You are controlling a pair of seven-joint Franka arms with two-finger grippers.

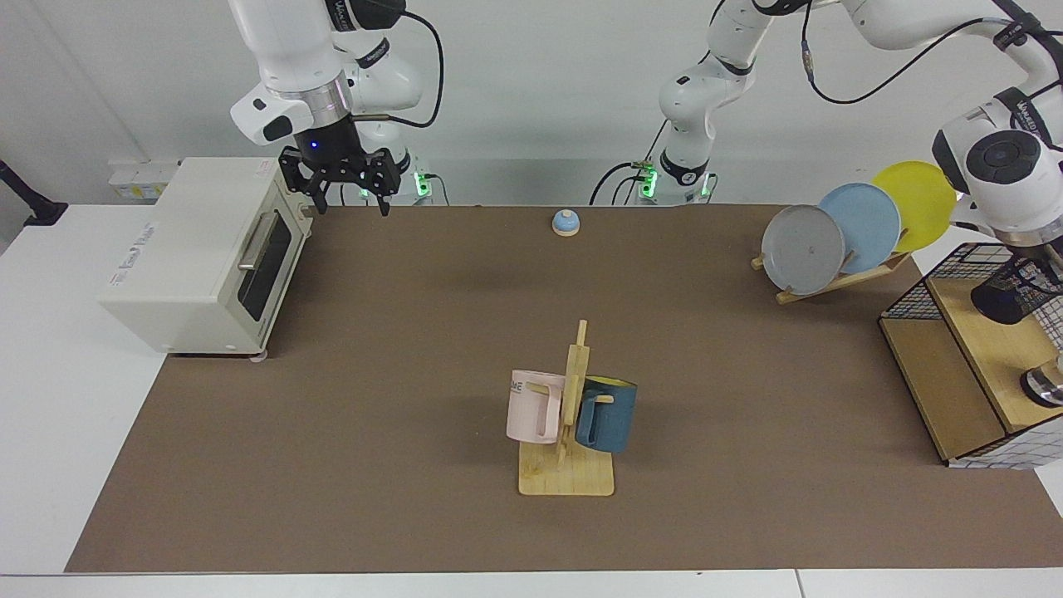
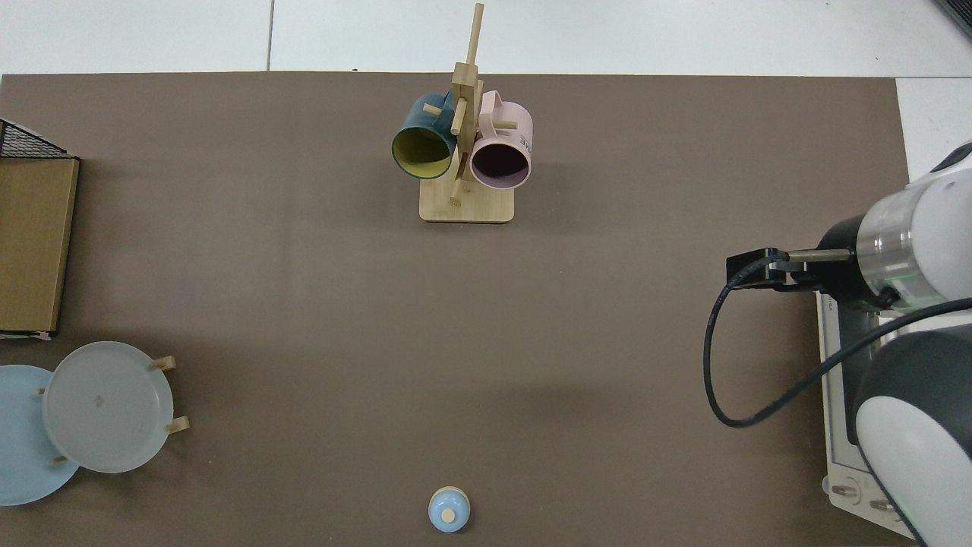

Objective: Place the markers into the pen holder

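The pen holder (image 1: 1009, 295), a black wire-mesh cup, stands on the wooden shelf at the far right of the facing view. My left gripper (image 1: 1036, 264) hangs right over its top, half lost against the mesh and the frame edge. No marker shows in either view. My right gripper (image 1: 345, 189) waits open and empty above the front corner of the toaster oven (image 1: 199, 249). In the top view the right arm (image 2: 907, 251) covers its own gripper, and the pen holder is out of frame.
A black wire basket (image 1: 913, 303) frames the wooden shelf (image 1: 992, 353), which also carries a small silver round object (image 1: 1046, 386). A mug tree (image 1: 569, 415) holds a pink and a blue mug mid-table. A plate rack (image 1: 839, 237) and a small blue bell (image 1: 565, 223) sit at the back.
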